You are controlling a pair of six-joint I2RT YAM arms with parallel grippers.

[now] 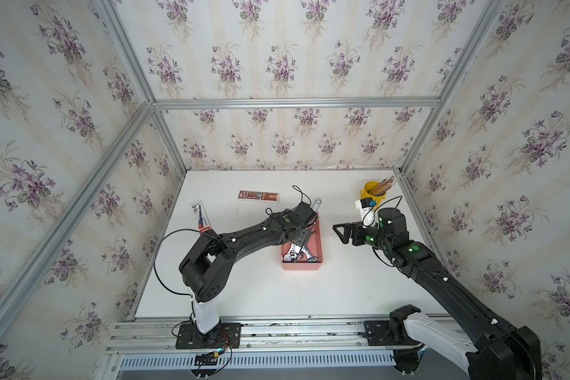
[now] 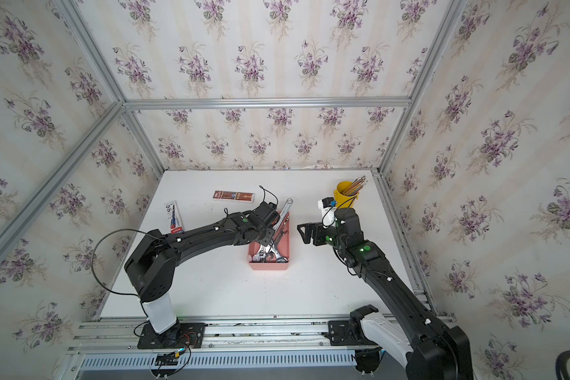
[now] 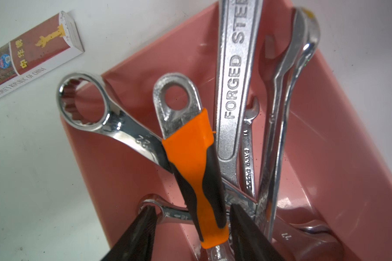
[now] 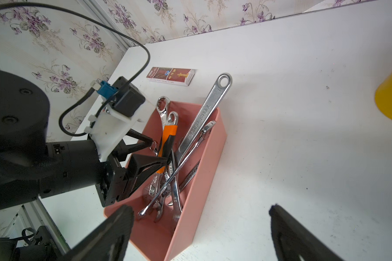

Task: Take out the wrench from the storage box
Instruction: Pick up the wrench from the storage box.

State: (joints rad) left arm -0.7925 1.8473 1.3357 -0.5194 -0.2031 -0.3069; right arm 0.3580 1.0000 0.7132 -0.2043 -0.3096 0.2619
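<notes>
The salmon-pink storage box (image 1: 300,266) (image 2: 268,266) stands mid-table with several steel wrenches piled in it. One wrench with an orange-and-black sleeve (image 3: 190,162) (image 4: 166,137) lies on top. A long adjustable wrench stamped FORGED STEEL (image 3: 235,79) (image 4: 208,108) sticks out over the far rim. My left gripper (image 3: 191,209) (image 4: 160,151) reaches down into the box and straddles the sleeved handle. One finger is close against the handle, and a gap shows at the other. My right gripper (image 4: 199,209) (image 1: 339,234) hangs wide open and holds nothing, just right of the box above the table.
A yellow cup of pencils (image 1: 374,190) stands at the back right, behind the right wrist. A red-brown carton (image 1: 259,196) lies behind the box, and a carded blister pack (image 1: 199,215) lies at the left edge beside the left arm.
</notes>
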